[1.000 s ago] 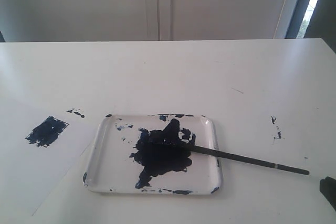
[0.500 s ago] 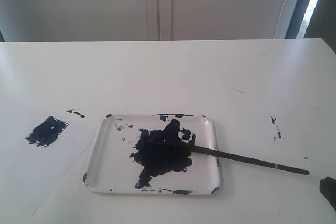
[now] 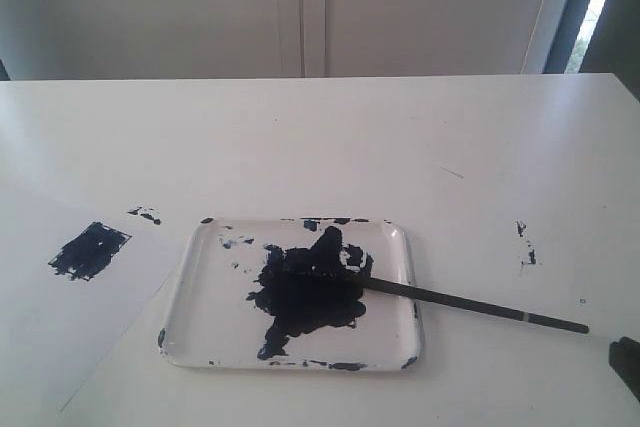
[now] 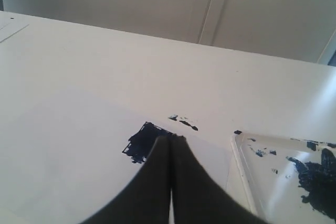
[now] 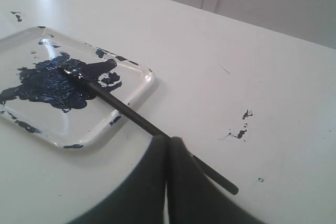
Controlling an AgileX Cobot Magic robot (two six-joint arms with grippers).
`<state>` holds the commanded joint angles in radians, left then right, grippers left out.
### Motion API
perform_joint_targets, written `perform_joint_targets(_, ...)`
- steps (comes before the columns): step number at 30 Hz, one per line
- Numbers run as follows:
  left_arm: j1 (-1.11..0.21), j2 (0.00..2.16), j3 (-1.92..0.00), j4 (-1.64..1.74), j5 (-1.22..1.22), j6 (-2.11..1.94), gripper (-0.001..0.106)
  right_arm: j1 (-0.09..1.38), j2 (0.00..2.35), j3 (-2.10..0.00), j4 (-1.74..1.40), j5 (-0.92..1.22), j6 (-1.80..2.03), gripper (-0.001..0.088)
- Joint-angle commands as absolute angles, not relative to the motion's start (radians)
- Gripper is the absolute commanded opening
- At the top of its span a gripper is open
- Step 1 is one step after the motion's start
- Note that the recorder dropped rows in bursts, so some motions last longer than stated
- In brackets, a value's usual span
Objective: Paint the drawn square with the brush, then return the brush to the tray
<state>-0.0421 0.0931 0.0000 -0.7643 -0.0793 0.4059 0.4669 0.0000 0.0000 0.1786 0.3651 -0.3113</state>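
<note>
While right end effector (image 5: pixel 169 141) hovers, jaws together

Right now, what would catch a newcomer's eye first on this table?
A big navy paint blot sits in the white tray, front and centre; the brush lies tip in it, handle out over the right rim. Left of that, on paper, the drawn square is painted navy.

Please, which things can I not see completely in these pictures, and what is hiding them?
Left wrist view: the left fingers cover part of the drawn square; the frame edge cuts the tray.
Right wrist view: the right fingers cover part of the brush.
Exterior view: brush tip lost in dark paint.
</note>
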Motion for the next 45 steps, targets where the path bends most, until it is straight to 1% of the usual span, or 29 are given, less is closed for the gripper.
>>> perform_joint_targets(12,-0.042,0.093,0.0,-0.761,-0.11,0.351,0.0,0.467,0.0,0.0,0.179,0.365,-0.311,0.0)
perform_joint_targets(14,-0.042,0.093,0.0,-0.701,-0.106,0.333,0.0,0.467,0.0,0.0,0.179,0.365,-0.311,0.0)
perform_joint_targets(15,-0.042,0.093,0.0,-0.63,-0.104,0.287,0.0,0.467,0.0,0.0,0.179,0.365,-0.311,0.0)
perform_joint_targets(18,-0.042,0.084,0.0,-0.182,-0.054,-0.059,0.0,0.467,0.0,0.0,0.179,0.365,-0.311,0.0)
perform_joint_targets(20,-0.042,0.069,0.0,0.048,-0.028,-0.324,0.0,0.467,0.0,0.0,0.179,0.365,-0.311,0.0)
perform_joint_targets(23,-0.042,0.045,0.0,0.212,0.014,-0.545,0.0,0.467,0.0,0.0,0.179,0.365,-0.311,0.0)
perform_joint_targets(26,-0.042,0.029,0.0,0.217,0.098,-0.56,0.0,0.467,0.0,0.0,0.179,0.365,-0.311,0.0)
perform_joint_targets(29,-0.042,0.023,0.0,0.211,0.25,-0.543,0.0,0.467,0.0,0.0,0.179,0.365,-0.311,0.0)
perform_joint_targets(36,-0.042,0.0,0.0,0.122,0.248,-0.307,0.0,0.467,0.0,0.0,0.179,0.365,-0.311,0.0)
perform_joint_targets(39,-0.042,0.0,0.0,-0.135,0.225,-0.208,0.0,0.467,0.0,0.0,0.179,0.365,-0.311,0.0)
perform_joint_targets(41,-0.042,0.0,0.0,-0.217,0.233,-0.201,0.0,0.467,0.0,0.0,0.179,0.365,-0.311,0.0)
perform_joint_targets(45,-0.042,0.0,0.0,-0.146,0.233,-0.201,0.0,0.467,0.0,0.0,0.179,0.365,-0.311,0.0)
